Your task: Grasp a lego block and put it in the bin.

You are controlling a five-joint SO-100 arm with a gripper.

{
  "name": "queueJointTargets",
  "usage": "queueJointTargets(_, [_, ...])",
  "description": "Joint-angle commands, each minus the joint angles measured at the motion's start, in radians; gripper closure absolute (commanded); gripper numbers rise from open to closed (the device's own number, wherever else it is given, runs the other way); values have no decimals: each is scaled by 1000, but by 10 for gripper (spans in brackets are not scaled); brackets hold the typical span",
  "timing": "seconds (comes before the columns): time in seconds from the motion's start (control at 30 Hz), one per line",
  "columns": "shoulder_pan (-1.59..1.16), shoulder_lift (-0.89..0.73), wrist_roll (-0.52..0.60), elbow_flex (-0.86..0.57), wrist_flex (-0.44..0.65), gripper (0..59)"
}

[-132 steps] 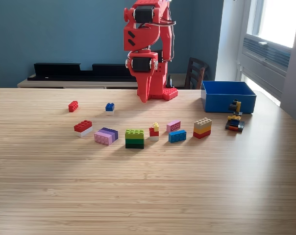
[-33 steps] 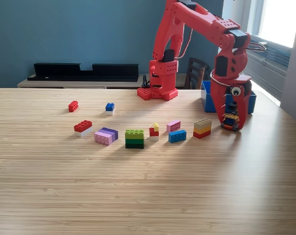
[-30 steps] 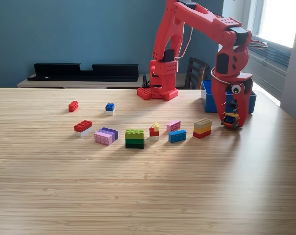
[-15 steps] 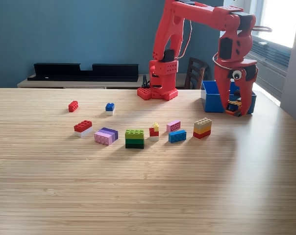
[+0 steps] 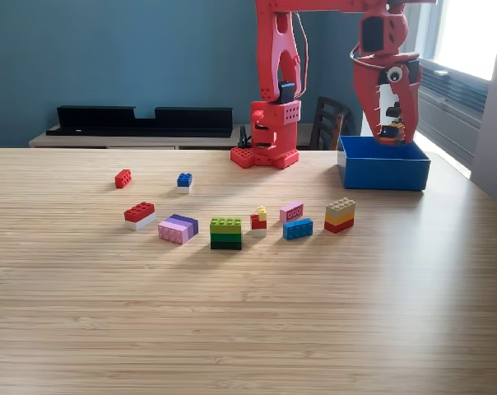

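The red arm (image 5: 275, 74) is cut off by the top edge above the gripper (image 5: 390, 132), whose fingers partly hide a small block (image 5: 392, 129) too tiny to make out, and the bin (image 5: 383, 174) directly below hides its own floor.

You were working in what looked like a home dining room: a long wooden table (image 5: 232, 313) filled the view, a dark wooden dining chair (image 5: 327, 122) stood behind it, a low black sideboard (image 5: 141, 120) ran along a teal wall (image 5: 117, 58), and a bright window (image 5: 471, 37) sat at the exterior view's right.
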Motion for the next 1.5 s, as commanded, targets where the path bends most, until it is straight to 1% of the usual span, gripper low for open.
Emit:
queueJointTargets(0.03, [-61, 138, 3, 6, 55, 586])
queueJointTargets(0.2, [-170, 144, 21, 46, 127, 586])
queueJointTargets(0.33, [-307, 144, 49, 135, 135, 586])
queueJointTargets(0.43, [-397, 135, 87, 166, 133, 586])
queueJointTargets(0.6, [-468, 130, 120, 144, 112, 586])
queueJointTargets(0.77, [-468, 130, 95, 106, 104, 586])
queueJointTargets(0.9, [-466, 130, 64, 103, 104, 584])
queueJointTargets(0.93, [-466, 130, 57, 107, 106, 554])
queueJointTargets(1.03, [-465, 130, 32, 126, 106, 343])
queueJointTargets(1.07, [-465, 130, 28, 130, 106, 291])
queueJointTargets(1.13, [-463, 130, 25, 132, 106, 240])
queueJointTargets(1.2, [-459, 130, 26, 123, 106, 220])
queueJointTargets(1.3, [-448, 130, 26, 103, 106, 220])
queueJointTargets(1.5, [-370, 130, 31, 55, 106, 252])
